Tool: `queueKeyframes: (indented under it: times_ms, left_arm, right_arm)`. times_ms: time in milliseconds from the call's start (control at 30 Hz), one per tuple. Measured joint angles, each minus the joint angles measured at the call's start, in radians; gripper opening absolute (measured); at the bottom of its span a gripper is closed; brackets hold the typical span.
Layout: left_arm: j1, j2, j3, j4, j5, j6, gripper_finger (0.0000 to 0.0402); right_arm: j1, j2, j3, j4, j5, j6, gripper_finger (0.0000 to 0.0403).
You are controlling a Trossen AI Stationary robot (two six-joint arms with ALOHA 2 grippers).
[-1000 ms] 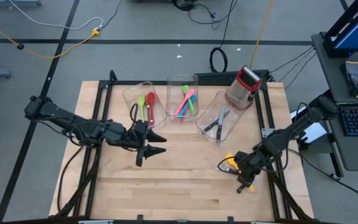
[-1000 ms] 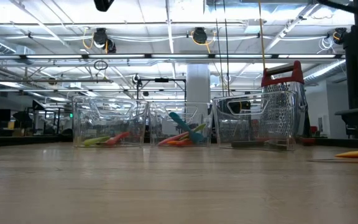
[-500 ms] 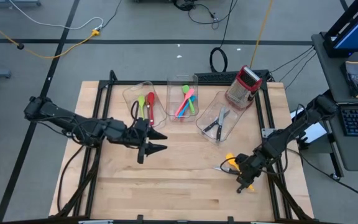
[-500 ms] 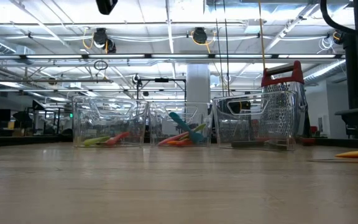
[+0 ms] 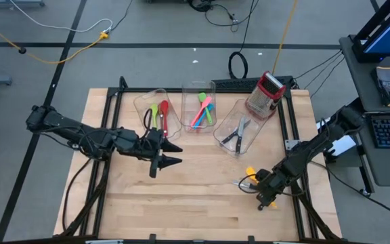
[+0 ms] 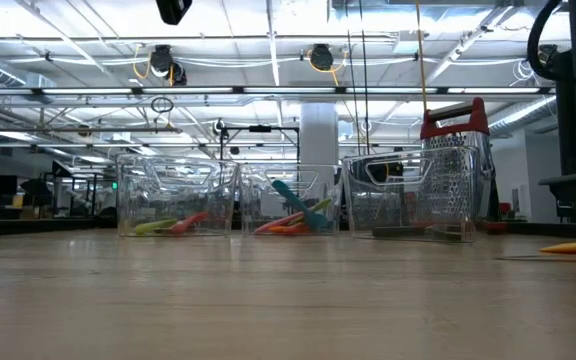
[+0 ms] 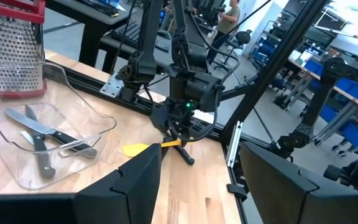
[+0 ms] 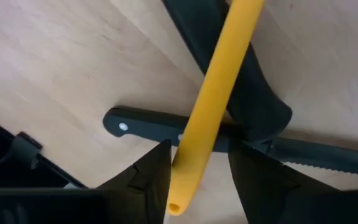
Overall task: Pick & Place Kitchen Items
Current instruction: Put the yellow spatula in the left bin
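Observation:
A yellow utensil point(image 5: 250, 173) lies on the wooden table near its right edge, crossing the black handles of two knives point(image 8: 135, 121). My right gripper point(image 5: 264, 191) points steeply down over it, open, with one finger on each side of the yellow handle point(image 8: 213, 93) close to its free end. My left gripper point(image 5: 178, 154) hangs open and level above the table's middle left, holding nothing. In the left wrist view the yellow utensil point(image 7: 138, 149) shows under the right arm. My right gripper stands astride the yellow handle near its free end point(image 8: 182, 186), coming from above with the fingers across it. One finger point(image 8: 154, 171) is right beside the handle; I cannot tell whether it touches. The utensil rests on the knife handles and the table.
Three clear bins stand in a row at the far side: one point(image 5: 156, 112) with green and red utensils, one point(image 5: 200, 107) with pink, green and blue ones, one point(image 5: 239, 130) with black-handled steel tools. A red-topped box grater point(image 5: 266, 93) stands at the far right.
My right gripper has sunk a little toward the yellow utensil, with a slight roll of the wrist. The utensils have stayed where they were.

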Motion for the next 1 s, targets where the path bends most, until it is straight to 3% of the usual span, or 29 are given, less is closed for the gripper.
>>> queueKeyframes:
  times_ms: [433,700,1000]
  left_arm:
    - [0.0,0.0,0.0,0.0,0.0,-0.004,0.0225]
    - [0.0,0.0,0.0,-0.001,-0.002,0.01,0.0225]
    - [-0.001,0.0,0.0,-0.001,-0.002,-0.032,0.0225]
  right_arm:
    - [0.0,0.008,0.0,0.038,-0.021,0.027,0.0034]
    - [0.0,-0.061,0.0,0.033,-0.026,0.076,0.0026]
    - [0.0,-0.227,0.0,0.045,-0.022,0.108,0.0024]
